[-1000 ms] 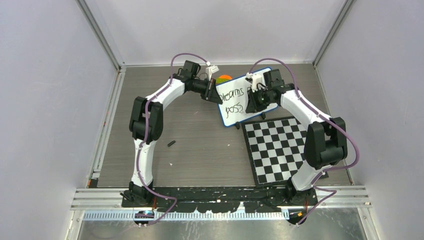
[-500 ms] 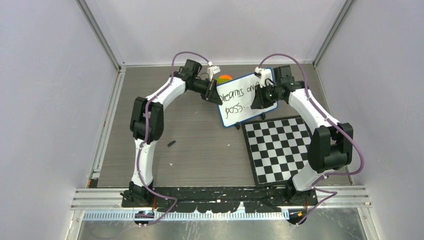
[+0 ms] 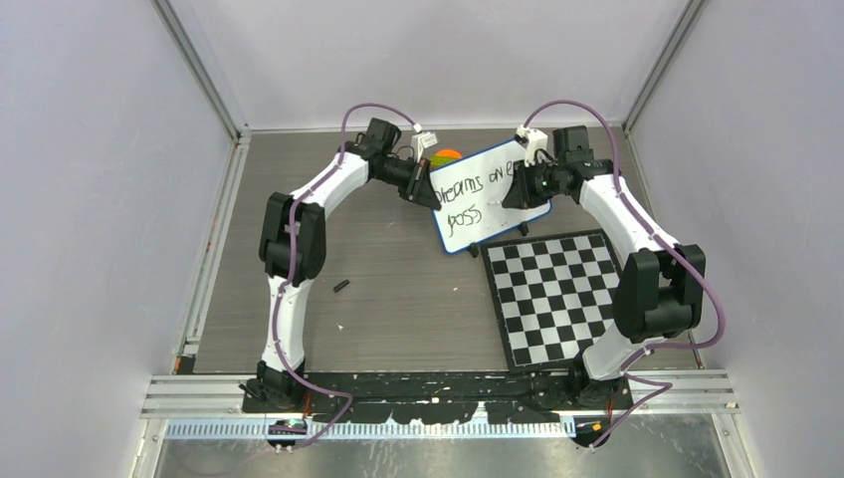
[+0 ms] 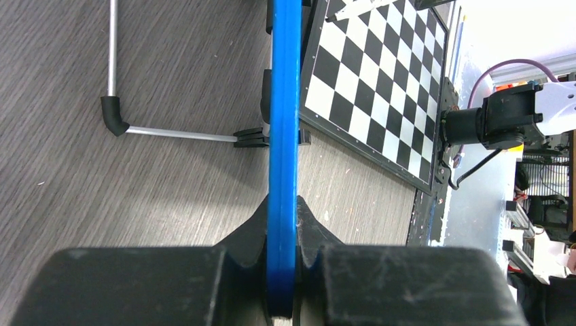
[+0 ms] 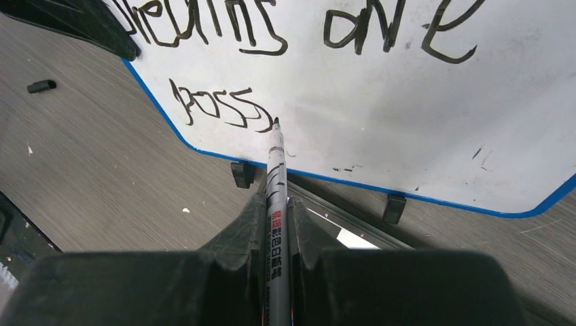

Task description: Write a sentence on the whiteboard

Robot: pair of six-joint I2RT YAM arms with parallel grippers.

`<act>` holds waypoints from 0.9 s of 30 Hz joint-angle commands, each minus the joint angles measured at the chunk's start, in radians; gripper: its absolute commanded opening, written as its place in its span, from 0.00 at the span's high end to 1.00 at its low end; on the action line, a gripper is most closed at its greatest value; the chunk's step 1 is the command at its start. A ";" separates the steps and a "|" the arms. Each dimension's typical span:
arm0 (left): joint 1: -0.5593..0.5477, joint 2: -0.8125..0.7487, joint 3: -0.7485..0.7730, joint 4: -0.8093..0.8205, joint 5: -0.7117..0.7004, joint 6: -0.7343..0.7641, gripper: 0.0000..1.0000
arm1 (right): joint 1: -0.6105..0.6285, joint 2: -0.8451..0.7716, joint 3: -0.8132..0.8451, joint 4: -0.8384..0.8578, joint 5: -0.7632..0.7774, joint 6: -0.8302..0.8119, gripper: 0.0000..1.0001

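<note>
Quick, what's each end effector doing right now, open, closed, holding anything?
Left end effector: closed on the edge of the whiteboard.
Right end effector: closed on a marker, its tip at the whiteboard.

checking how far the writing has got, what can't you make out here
- Top view: the right gripper covers the right end of the whiteboard and the sentence there.
- Left wrist view: board edge-on in the left gripper, face unseen.
- Right wrist view: the frame's top edge crops the first line; whether the marker tip touches is unclear.
- Top view: orange thing behind the board, too small to identify.
</note>
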 commanded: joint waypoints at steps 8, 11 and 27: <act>-0.013 0.015 0.034 -0.065 -0.003 0.054 1.00 | 0.026 0.013 0.005 0.074 -0.030 0.029 1.00; -0.014 0.013 0.035 -0.070 -0.004 0.059 1.00 | 0.028 0.013 0.007 0.076 -0.028 0.025 1.00; -0.022 0.010 0.035 -0.084 -0.008 0.073 1.00 | 0.060 0.020 0.005 0.065 0.011 -0.010 1.00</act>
